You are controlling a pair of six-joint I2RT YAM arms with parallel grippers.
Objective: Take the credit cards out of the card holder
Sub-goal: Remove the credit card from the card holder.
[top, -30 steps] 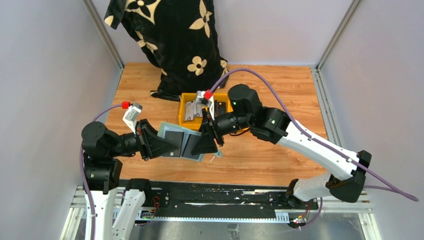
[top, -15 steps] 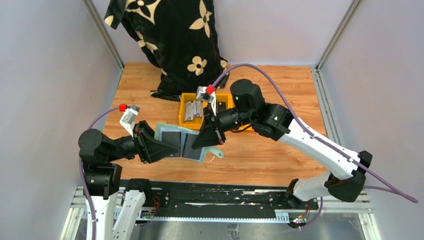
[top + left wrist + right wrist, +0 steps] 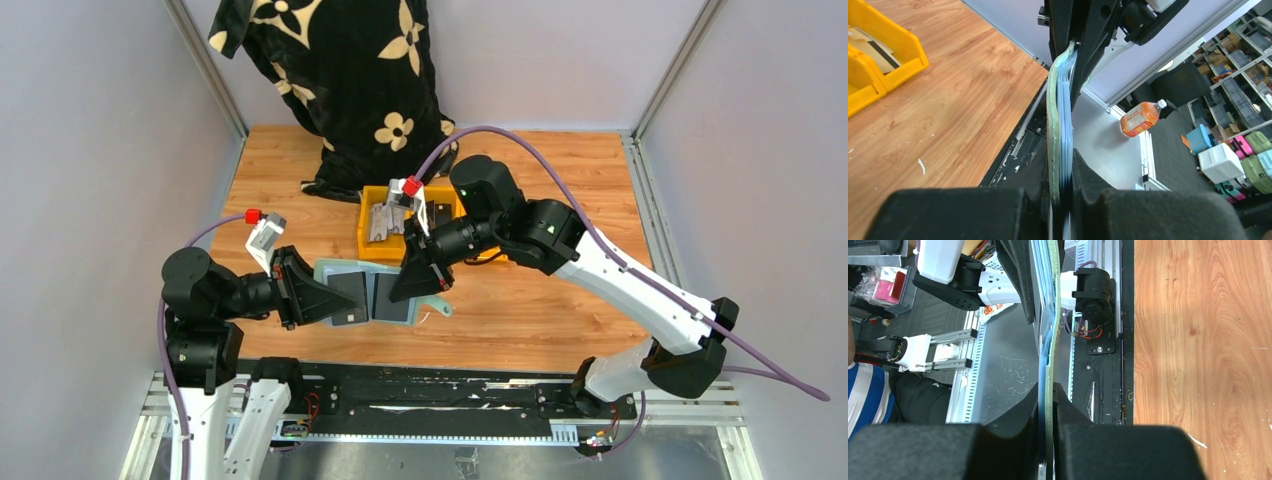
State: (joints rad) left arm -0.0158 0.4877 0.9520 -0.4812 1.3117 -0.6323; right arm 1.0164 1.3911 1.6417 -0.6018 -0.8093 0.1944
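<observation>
The sage-green card holder (image 3: pixel 368 297) is held open above the table between my two grippers. Dark credit cards (image 3: pixel 350 290) sit in its pale blue pockets, and its snap tab (image 3: pixel 438 306) hangs at the right. My left gripper (image 3: pixel 335 298) is shut on its left half, and my right gripper (image 3: pixel 400 290) is shut on its right half. In the left wrist view the holder (image 3: pixel 1060 115) stands edge-on in the gripper (image 3: pixel 1062 185). In the right wrist view the holder (image 3: pixel 1050 340) is likewise edge-on in the gripper (image 3: pixel 1047 405).
Yellow bins (image 3: pixel 366 240) stand just behind the holder, holding a grey card (image 3: pixel 383 222) and a dark card (image 3: pixel 440 215). The left wrist view shows a bin (image 3: pixel 903 47) with a tan striped card (image 3: pixel 873 47). A black flowered cloth (image 3: pixel 345 80) lies at the back.
Both grippers shifted slightly while the left kept holding the card holder and the right closed on it. The holder now lies flatter and a little nearer the front edge.
</observation>
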